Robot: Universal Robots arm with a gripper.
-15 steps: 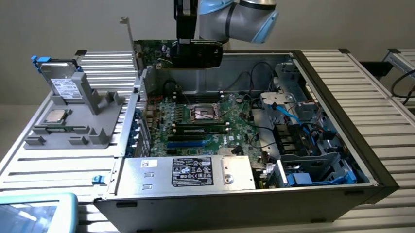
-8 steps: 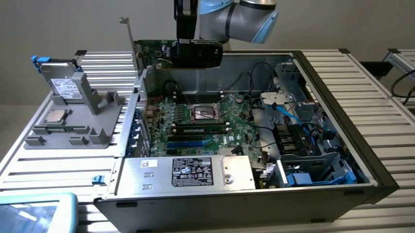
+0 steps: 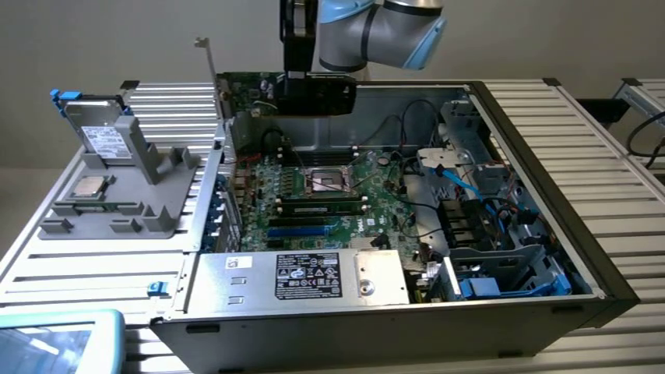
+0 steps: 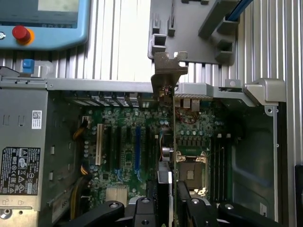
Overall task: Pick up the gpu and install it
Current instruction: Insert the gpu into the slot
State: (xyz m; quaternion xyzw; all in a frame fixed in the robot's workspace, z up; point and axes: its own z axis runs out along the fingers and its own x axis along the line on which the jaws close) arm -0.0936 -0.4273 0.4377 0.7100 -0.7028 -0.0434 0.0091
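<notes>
The gpu [image 3: 249,89] hangs upright above the back of the open computer case [image 3: 540,187], broad side facing the exterior camera, its long silver bracket [image 3: 208,58] sticking up. My gripper [image 3: 304,76] is shut on its top edge. In the wrist view the gpu [image 4: 173,137] appears edge-on between my fingers [image 4: 161,201], and its bracket [image 4: 168,71] is over the case's rear wall. Below lies the motherboard [image 4: 123,142] with its blue expansion slot [image 4: 137,142]; the card is clear of the board.
A grey fixture [image 3: 124,210] at the exterior view's left holds a silver hard drive [image 3: 104,136] and a small CPU chip [image 3: 90,187]. The power supply [image 3: 301,276], drive cages [image 3: 499,265] and cables [image 3: 457,175] crowd the case. A teach pendant [image 4: 42,23] lies beside the case.
</notes>
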